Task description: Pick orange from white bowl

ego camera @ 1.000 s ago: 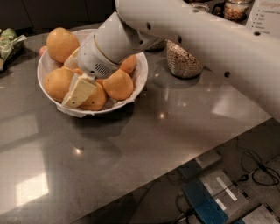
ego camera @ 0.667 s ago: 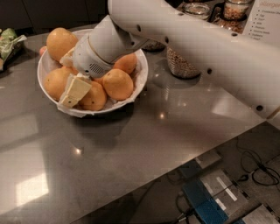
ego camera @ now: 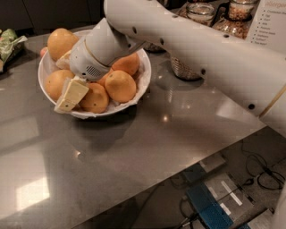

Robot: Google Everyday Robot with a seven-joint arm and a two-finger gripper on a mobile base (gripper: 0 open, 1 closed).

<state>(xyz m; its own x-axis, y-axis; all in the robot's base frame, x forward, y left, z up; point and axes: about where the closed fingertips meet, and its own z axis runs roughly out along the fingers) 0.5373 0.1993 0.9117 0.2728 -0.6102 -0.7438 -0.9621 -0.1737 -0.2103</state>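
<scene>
The white bowl (ego camera: 142, 78) stands at the back left of the grey table and holds several round fruits. Two are larger and paler: one orange (ego camera: 61, 42) at the bowl's back and one orange (ego camera: 54, 83) at its left. Smaller, deeper-orange fruits (ego camera: 120, 86) lie at the front and right. My gripper (ego camera: 68, 77) reaches down into the bowl from the right. One cream finger (ego camera: 71, 95) shows in front of the left orange and the other (ego camera: 65, 59) behind it, so the jaws stand apart around that fruit. The wrist hides the bowl's middle.
A glass jar of grains (ego camera: 181, 68) stands just right of the bowl, with more jars (ego camera: 201, 11) and a printed sign (ego camera: 270, 20) behind. A green packet (ego camera: 9, 42) lies at the far left. The table's front edge (ego camera: 178, 166) runs diagonally, with cables and a blue box (ego camera: 210, 205) below.
My gripper has shifted a little to the left within the bowl, closer to the left orange. The fruits have not moved.
</scene>
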